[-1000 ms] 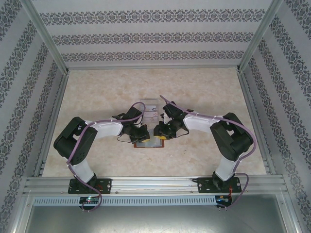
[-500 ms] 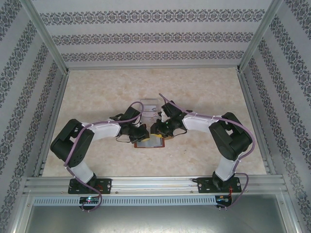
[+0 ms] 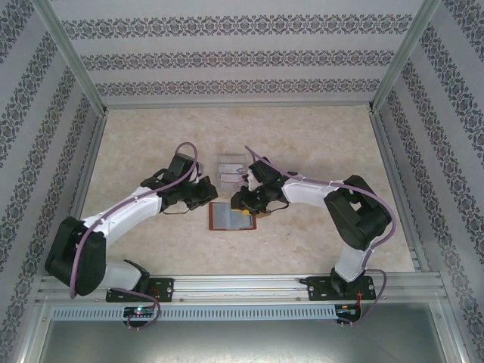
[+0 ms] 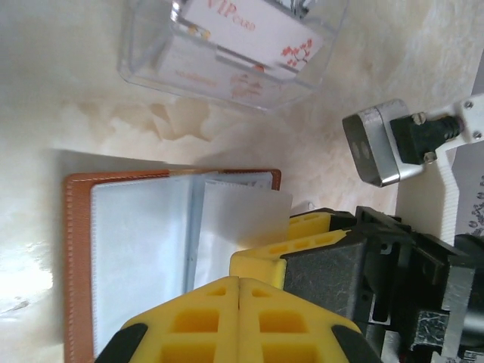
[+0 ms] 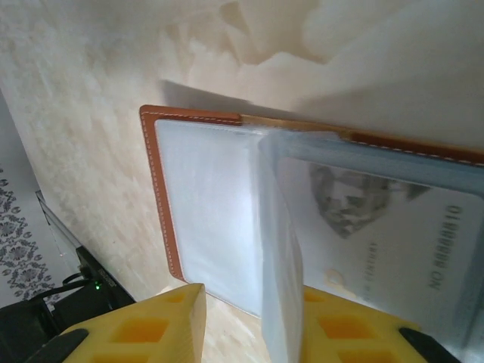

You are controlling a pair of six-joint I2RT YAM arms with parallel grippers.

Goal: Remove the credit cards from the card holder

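Right gripper (image 5: 253, 296) spread astride a clear pocket leaf (image 5: 278, 227) of the open reddish-brown leather card holder (image 5: 155, 174). Left gripper (image 4: 239, 286) pressed together, near its edge.

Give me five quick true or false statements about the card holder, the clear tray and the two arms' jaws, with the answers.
1. The card holder lies open on the table. True.
2. The left jaws are clamped on a credit card. False: they are shut with nothing between them.
3. The clear tray has a VIP card in it. True.
4. Every pocket of the holder is empty. False: a printed card sits in one pocket.
5. The right jaws are open, with a clear sleeve standing between them. True.
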